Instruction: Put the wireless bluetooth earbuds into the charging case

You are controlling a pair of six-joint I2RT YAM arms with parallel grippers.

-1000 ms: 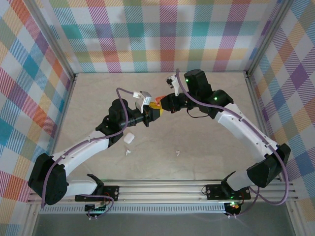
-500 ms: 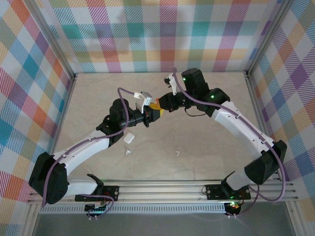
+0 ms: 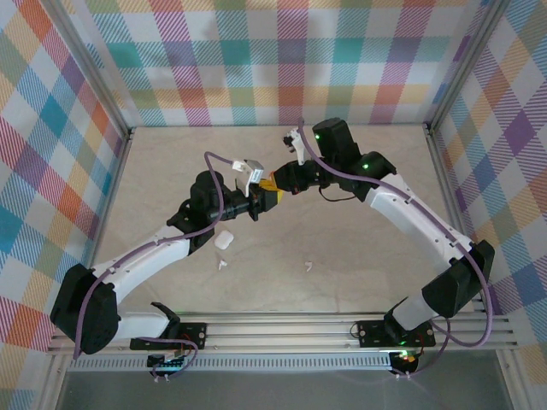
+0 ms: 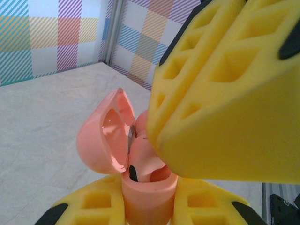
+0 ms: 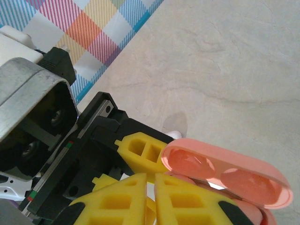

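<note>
Big picture first: the bench (image 3: 367, 256) is mostly bare, boxed in by checked walls (image 3: 60, 171) on three sides. Both arms reach in and meet near the middle, a bit toward the back. So we've got open room all round the meeting point, and the walls are well apart from both wrists.

The left hand (image 3: 268, 198) is clamped on the pink charging case (image 4: 146, 192), squeezing its lower body from both sides, with the lid (image 4: 105, 136) flipped open. We reckon it's held up off the bench so the wells face the other arm and the case can't skate away when pushed.

The right hand (image 5: 150, 183) comes in over the case with its fingers pressed together, tips right at the mouth. The lid's edge stands just beside those fingers, so there's not much slack on that side.

A pink earbud (image 4: 143, 164) sits part-way in a well just under the tips. Whether the fingers pinch it or only push on it, we can't tell.

A white case (image 3: 224, 241) lies on the bench by the left arm, with a white earbud (image 3: 222, 264) near it. A second white earbud (image 3: 306, 266) lies well apart to the right, with nothing around it.
</note>
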